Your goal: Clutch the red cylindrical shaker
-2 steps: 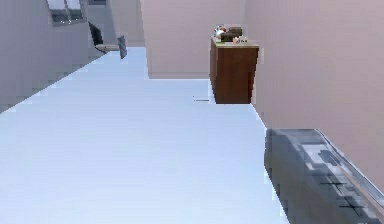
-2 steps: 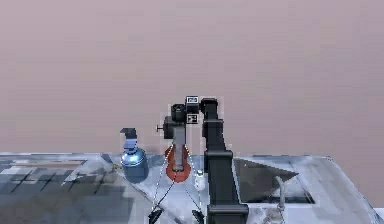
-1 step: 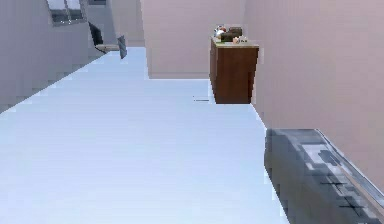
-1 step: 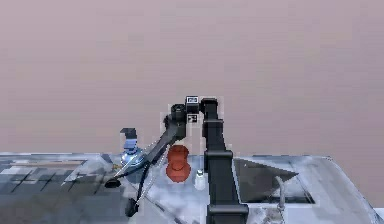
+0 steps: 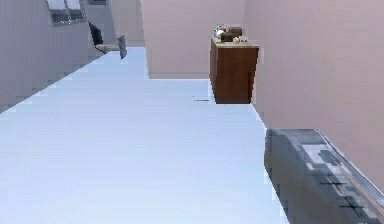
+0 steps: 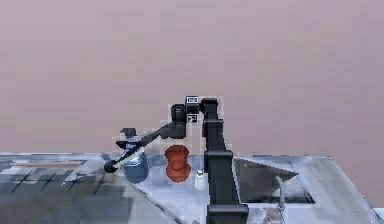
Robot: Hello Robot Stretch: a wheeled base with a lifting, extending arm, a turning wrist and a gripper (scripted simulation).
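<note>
Grey surface [image 6: 50, 180]: arm [image 6: 216, 165]; small white item [image 6: 200, 180]; red shaker [image 6: 177, 163], upright, just left of arm; bluish pot [image 6: 135, 166], perhaps. Jaws near pot; whether holding anything, cannot tell. Farther: brown cabinet [image 5: 233, 75].

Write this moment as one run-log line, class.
arm: extended at grey counter | gripper: near bluish container, hold unclear | red shaker: upright on counter, not lifted | brown cabinet: ahead
</note>
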